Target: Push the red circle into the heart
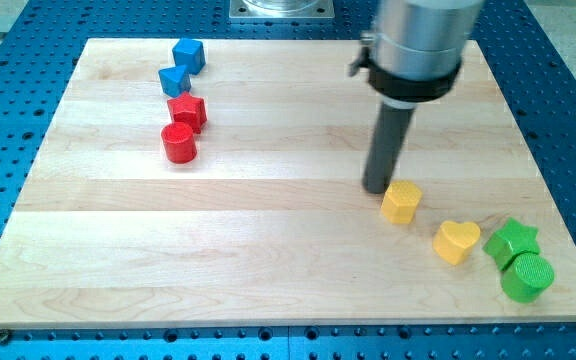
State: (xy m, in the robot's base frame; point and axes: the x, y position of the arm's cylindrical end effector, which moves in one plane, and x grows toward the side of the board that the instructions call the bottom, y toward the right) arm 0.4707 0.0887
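The red circle [179, 143] stands at the view's upper left, just below a red star-like block [188, 110]. The yellow heart [456, 241] lies at the view's lower right. My tip [376, 188] rests on the board right of centre, touching or nearly touching the upper left side of a yellow hexagon-like block [402, 202]. The tip is far to the right of the red circle and up-left of the yellow heart.
Two blue blocks [188, 54] [174, 80] sit above the red star. A green star [512, 241] and a green circle [527, 277] sit right of the heart near the board's lower right edge. The wooden board [268, 270] lies on a blue perforated table.
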